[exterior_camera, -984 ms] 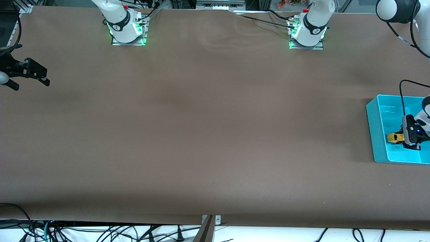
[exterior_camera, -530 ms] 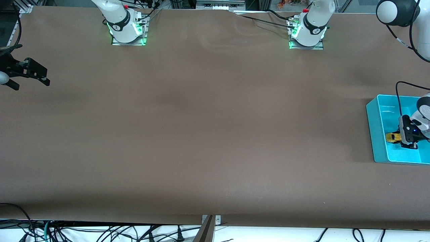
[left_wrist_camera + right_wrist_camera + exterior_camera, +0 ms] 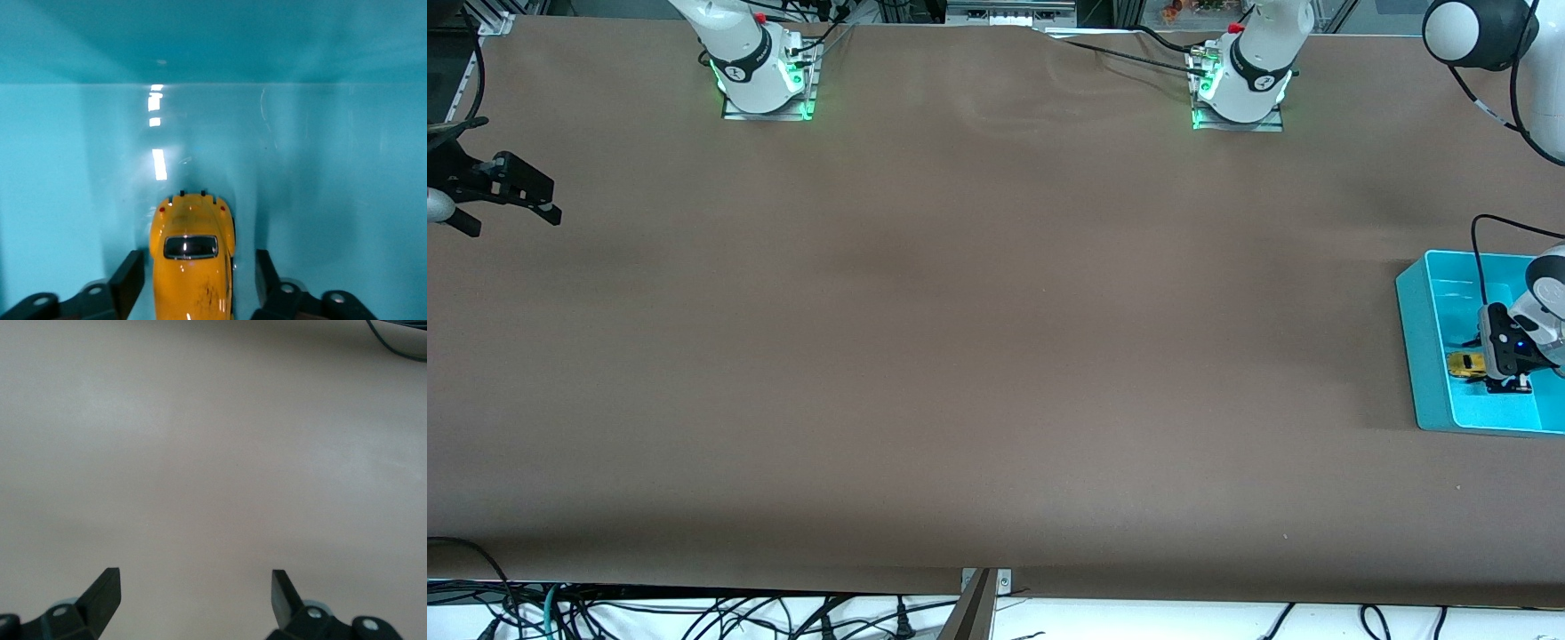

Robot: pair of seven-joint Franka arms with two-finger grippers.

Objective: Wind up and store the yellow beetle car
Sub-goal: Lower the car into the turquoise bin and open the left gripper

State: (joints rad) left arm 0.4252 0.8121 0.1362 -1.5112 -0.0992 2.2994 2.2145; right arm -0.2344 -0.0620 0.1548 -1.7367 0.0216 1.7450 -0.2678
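One yellow beetle car (image 3: 192, 263) sits in the teal bin (image 3: 1423, 356); left claw (image 3: 193, 283) open astride it; right claw (image 3: 195, 587) open, waiting.

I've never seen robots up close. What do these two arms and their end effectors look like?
Both arms are glossy white with black joint bands, on metal bases glowing green. The left arm trails black cables. The left end effector is black with a blue light. The right end effector is black, with two slim fingers.
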